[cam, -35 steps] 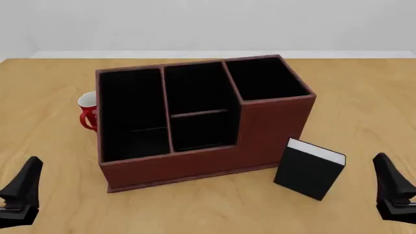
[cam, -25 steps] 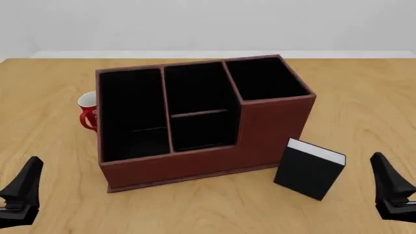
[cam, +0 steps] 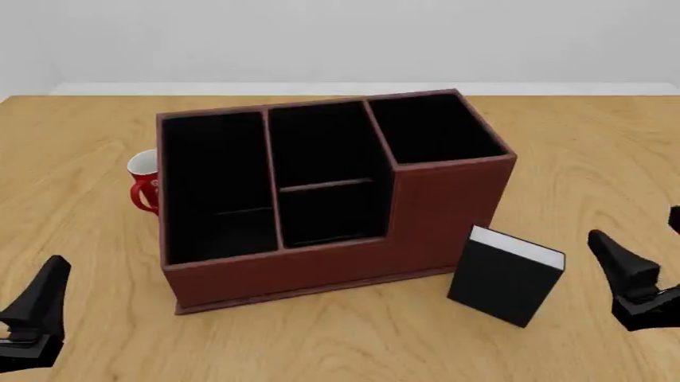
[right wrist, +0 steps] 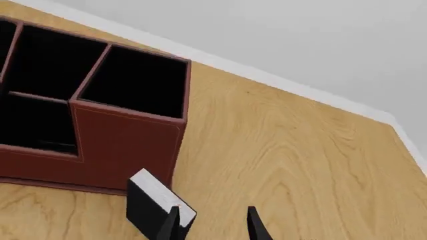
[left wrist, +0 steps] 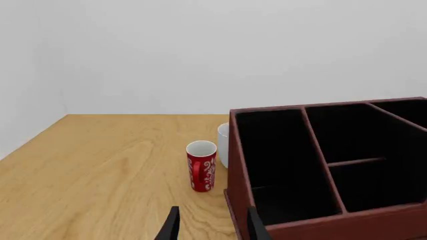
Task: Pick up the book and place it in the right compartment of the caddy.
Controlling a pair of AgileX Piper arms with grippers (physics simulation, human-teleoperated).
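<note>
The black book point(cam: 505, 274) with white page edges stands upright on the table, just in front of the caddy's point(cam: 318, 272) right end; it also shows in the right wrist view as the book point(right wrist: 150, 206). The right compartment point(cam: 435, 127) is the tall, black-lined square section, with nothing visible inside, and the right wrist view shows this right compartment point(right wrist: 137, 80) too. My right gripper point(cam: 635, 229) is open, to the right of the book and apart from it; its fingers point(right wrist: 172, 222) frame the book's near corner. My left gripper point(cam: 37, 280) hovers open at the front left, with its fingertips point(left wrist: 171, 225) near the caddy's left corner.
A red-and-white mug point(cam: 143, 183) stands just left of the caddy, and the left wrist view shows this mug point(left wrist: 201, 165) with a white cup point(left wrist: 223, 137) behind it. The wooden table point(cam: 595, 159) runs back to a white wall.
My right gripper has shifted left and up toward the book and has tilted. The left gripper, book and caddy have not moved.
</note>
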